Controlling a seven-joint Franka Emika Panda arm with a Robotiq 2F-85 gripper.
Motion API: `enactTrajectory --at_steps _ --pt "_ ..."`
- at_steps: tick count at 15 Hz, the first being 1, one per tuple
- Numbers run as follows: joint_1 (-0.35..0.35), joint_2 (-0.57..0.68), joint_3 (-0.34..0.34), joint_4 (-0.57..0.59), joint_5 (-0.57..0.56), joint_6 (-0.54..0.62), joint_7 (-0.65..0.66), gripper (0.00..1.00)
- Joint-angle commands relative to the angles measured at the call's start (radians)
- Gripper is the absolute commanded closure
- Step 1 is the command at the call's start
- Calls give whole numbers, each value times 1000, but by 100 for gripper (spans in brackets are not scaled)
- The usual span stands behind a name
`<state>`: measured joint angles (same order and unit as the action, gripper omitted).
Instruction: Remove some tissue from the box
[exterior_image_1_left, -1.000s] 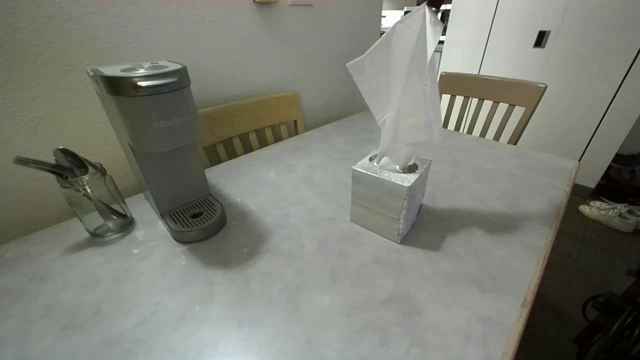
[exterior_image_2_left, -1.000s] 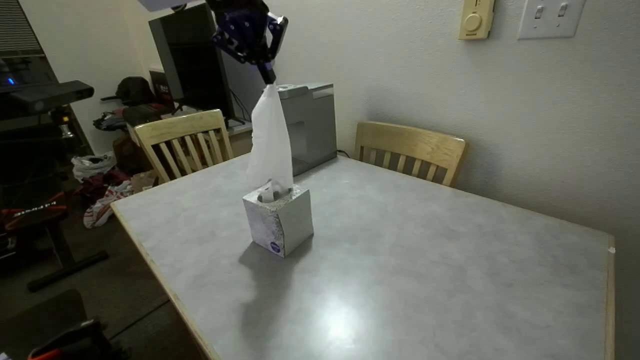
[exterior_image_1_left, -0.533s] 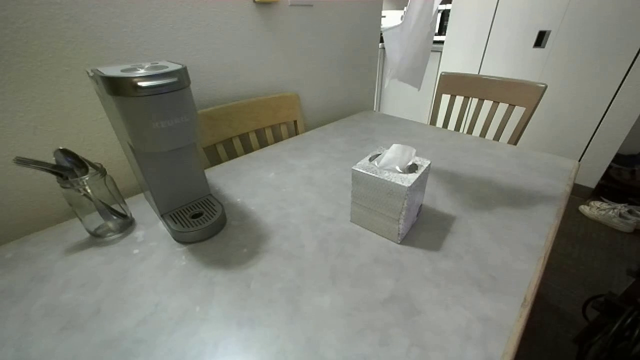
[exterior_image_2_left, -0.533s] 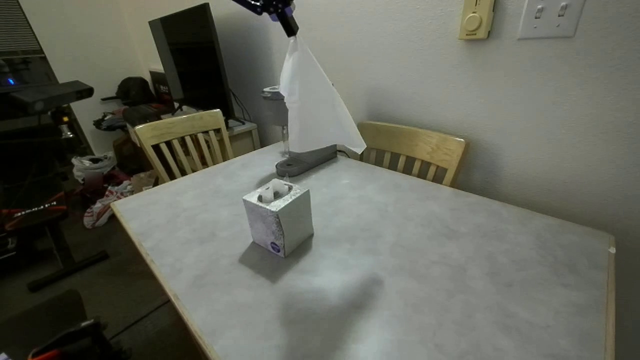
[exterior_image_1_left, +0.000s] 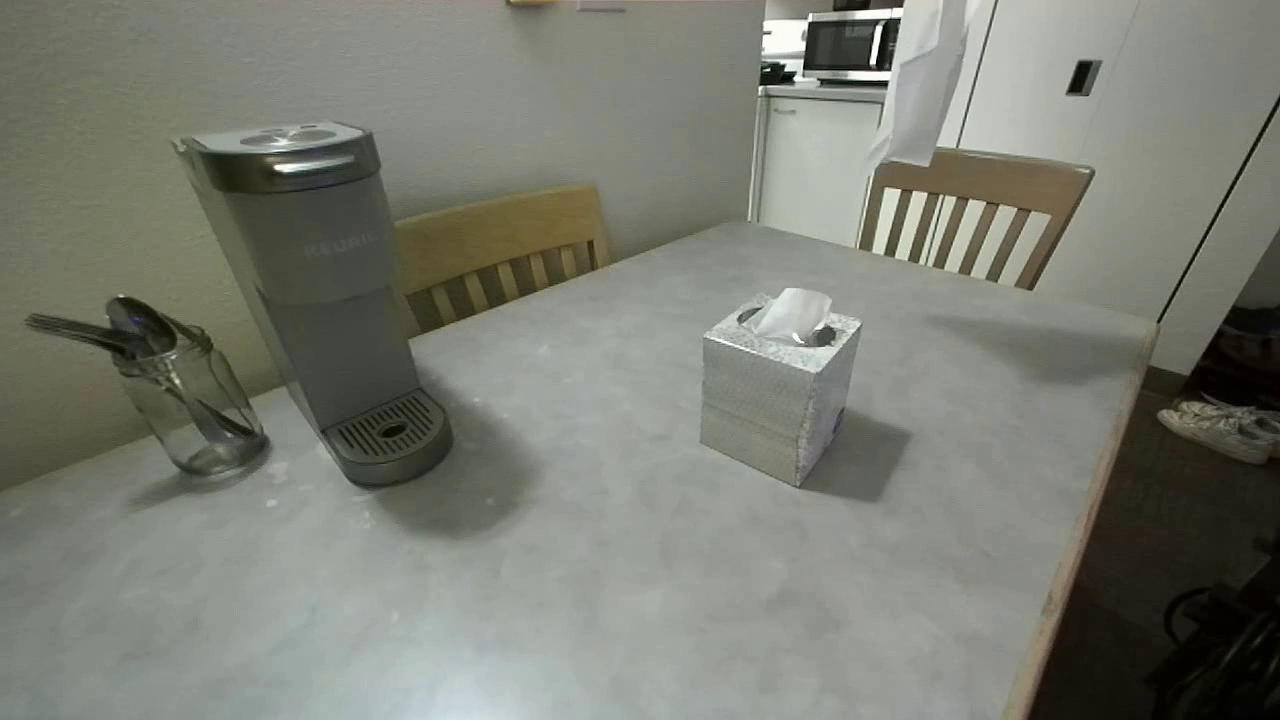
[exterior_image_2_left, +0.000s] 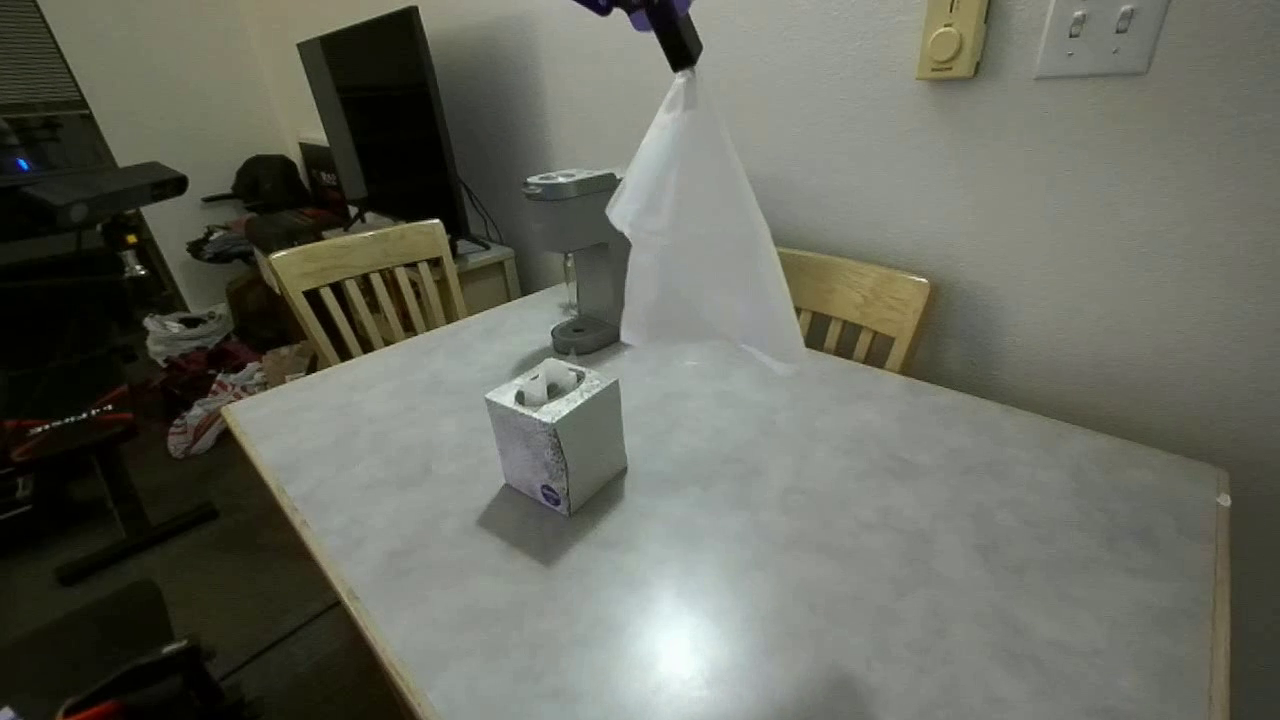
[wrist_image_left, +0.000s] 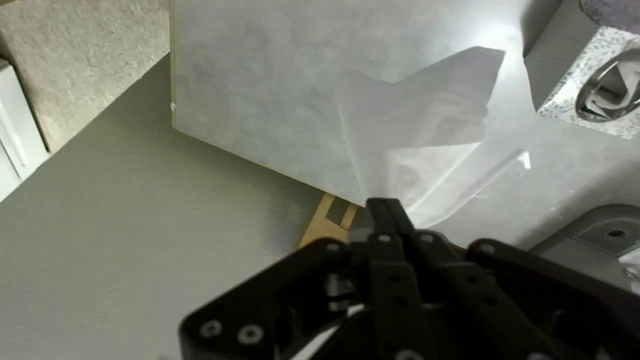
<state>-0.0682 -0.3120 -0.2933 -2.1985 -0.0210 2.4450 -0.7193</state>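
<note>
A silver-white patterned tissue box (exterior_image_1_left: 755, 410) stands upright on the table, and it shows in the other views too (exterior_image_2_left: 590, 440) (wrist_image_left: 560, 60). A short white tissue end (exterior_image_1_left: 795, 315) sticks up from its oval opening. A white tissue (exterior_image_2_left: 705, 240) hangs from my gripper (exterior_image_2_left: 686, 62), fully apart from the box. In the wrist view the black fingertips (wrist_image_left: 386, 204) are together, with the tissue (wrist_image_left: 430, 110) spreading out from them. In an exterior view only the lower part of the hanging tissue (exterior_image_1_left: 922, 100) shows; the gripper is out of view there.
A grey coffee maker (exterior_image_1_left: 340, 270) stands on the table (exterior_image_1_left: 560, 580) by the wall. A glass jar with cutlery (exterior_image_1_left: 215, 410) is beside it. Wooden chairs (exterior_image_1_left: 500, 245) (exterior_image_2_left: 370, 250) stand at the table's edges. The tissue hangs in front of the coffee maker (exterior_image_2_left: 580, 225).
One second ago the tissue was stretched up from the box opening. It has come free of the box and moved with the gripper up and away to the side. The box has stayed put.
</note>
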Motion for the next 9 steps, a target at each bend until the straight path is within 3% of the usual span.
enactTrajectory --at_steps 1,4,9 --pt "-14 14 -77 -56 64 48 -112 100" --pt "-8 45 -141 -105 171 78 -194 100" --pt "-14 109 -180 -182 322 139 -313 100"
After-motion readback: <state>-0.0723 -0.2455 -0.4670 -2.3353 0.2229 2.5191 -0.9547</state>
